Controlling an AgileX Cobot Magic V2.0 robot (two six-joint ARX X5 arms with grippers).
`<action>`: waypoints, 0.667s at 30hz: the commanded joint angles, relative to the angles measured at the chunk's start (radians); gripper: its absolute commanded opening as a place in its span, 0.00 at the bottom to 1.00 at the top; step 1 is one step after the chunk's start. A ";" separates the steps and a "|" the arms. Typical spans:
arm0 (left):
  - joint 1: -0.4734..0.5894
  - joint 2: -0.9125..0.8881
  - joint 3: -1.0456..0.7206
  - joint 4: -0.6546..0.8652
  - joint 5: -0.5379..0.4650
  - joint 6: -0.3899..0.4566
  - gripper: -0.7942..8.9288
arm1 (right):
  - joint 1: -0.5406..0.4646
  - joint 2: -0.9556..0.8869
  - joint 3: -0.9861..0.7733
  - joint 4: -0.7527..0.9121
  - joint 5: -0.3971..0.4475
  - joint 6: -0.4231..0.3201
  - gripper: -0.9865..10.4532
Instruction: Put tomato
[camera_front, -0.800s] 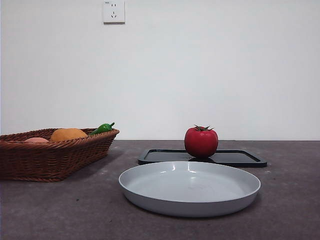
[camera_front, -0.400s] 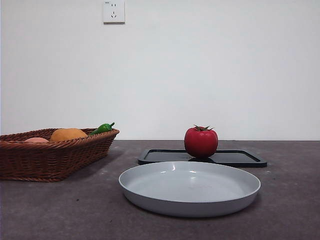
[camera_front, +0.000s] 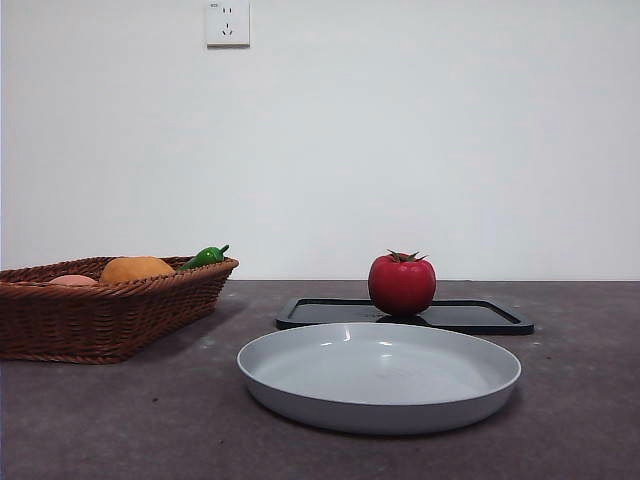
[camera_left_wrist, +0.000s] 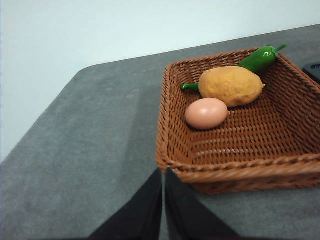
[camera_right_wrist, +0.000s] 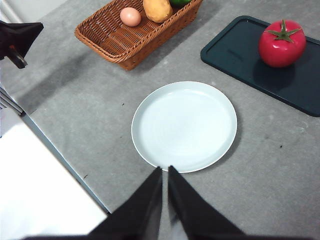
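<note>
The tomato (camera_front: 402, 284), glossy red with a dark green star-shaped stem, sits upright on a flat black tray (camera_front: 470, 317) at the far side of the grey worktop (camera_front: 120, 420). Just in front of the tray lies a shallow pale grey plate (camera_front: 379, 377), apart from the tomato. To one side stands a brown wicker basket (camera_front: 100, 315) holding a beige egg (camera_left_wrist: 206, 113), an orange-yellow lumpy fruit (camera_left_wrist: 231, 86) and a small green pepper (camera_left_wrist: 258, 58) leaning on the far rim behind the fruit. The left gripper (camera_left_wrist: 163, 186) hangs above the worktop near the basket's front corner, its fingers closed together and gripping nothing. The right gripper (camera_right_wrist: 165, 181) hangs high over the near edge of the plate, fingers likewise pressed together and empty, with the tomato well apart from it on the tray.
</note>
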 joint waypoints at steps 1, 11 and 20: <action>0.003 -0.001 -0.021 -0.010 -0.003 -0.012 0.09 | 0.005 0.006 0.005 0.011 -0.001 0.003 0.09; 0.003 -0.001 -0.021 -0.008 -0.002 -0.095 0.09 | 0.005 0.006 0.005 0.011 -0.001 0.003 0.09; 0.003 -0.001 -0.021 -0.008 -0.002 -0.096 0.09 | 0.005 0.006 0.005 0.010 -0.001 0.003 0.09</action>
